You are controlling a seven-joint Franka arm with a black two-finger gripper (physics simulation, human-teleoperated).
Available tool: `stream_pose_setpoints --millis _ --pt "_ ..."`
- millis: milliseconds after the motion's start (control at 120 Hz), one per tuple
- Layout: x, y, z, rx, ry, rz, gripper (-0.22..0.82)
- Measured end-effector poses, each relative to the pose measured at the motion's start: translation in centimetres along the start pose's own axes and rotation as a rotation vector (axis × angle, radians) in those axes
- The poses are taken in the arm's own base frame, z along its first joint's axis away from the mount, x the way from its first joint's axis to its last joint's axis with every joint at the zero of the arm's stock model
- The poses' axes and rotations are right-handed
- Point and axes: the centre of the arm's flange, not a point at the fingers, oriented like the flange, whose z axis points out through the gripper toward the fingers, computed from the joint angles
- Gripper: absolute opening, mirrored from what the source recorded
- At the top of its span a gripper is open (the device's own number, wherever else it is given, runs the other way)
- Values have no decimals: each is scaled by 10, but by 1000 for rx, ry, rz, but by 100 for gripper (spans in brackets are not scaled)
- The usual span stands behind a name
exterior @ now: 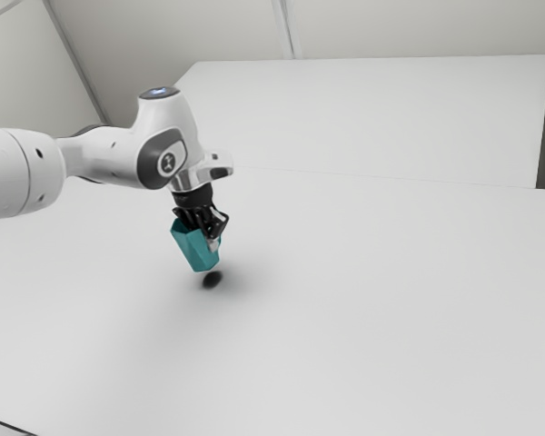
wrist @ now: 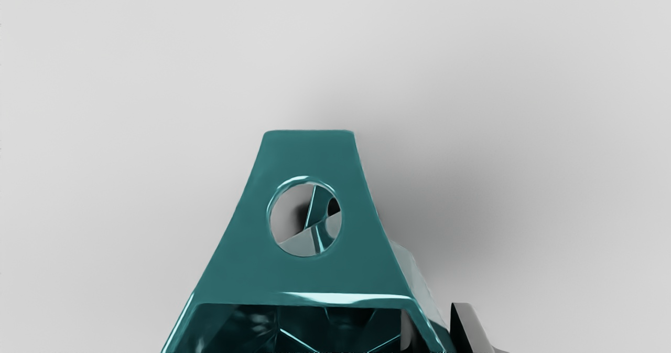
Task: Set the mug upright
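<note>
The black gripper [exterior: 207, 227] points down at the mug's upper part. The teal, flat-sided mug [exterior: 195, 247] hangs tilted above the table, its mouth toward the exterior view's upper left. In the wrist view, the mug [wrist: 309, 279] shows its open mouth nearest the hand and a side with a round hole. My gripper [wrist: 430, 332] is shut on the mug's wall, one finger [wrist: 472, 329] outside and the other partly visible inside the mouth. The mug's underside is hidden.
A small dark shadow [exterior: 213, 280] lies on the white table [exterior: 372, 309] just below the mug. Behind the table stands a pale raised panel [exterior: 372, 118], toward the exterior view's upper right.
</note>
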Motion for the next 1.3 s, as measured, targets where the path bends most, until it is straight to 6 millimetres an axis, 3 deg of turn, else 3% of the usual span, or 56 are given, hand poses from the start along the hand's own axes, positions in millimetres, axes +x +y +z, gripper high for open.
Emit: stream_pose_setpoints --millis 733,1200,1300 --pt "18 9 31 73 13 -68 -17" --pt "22 9 41 75 17 -97 -17" --pt "23 10 43 72 19 -101 -13"
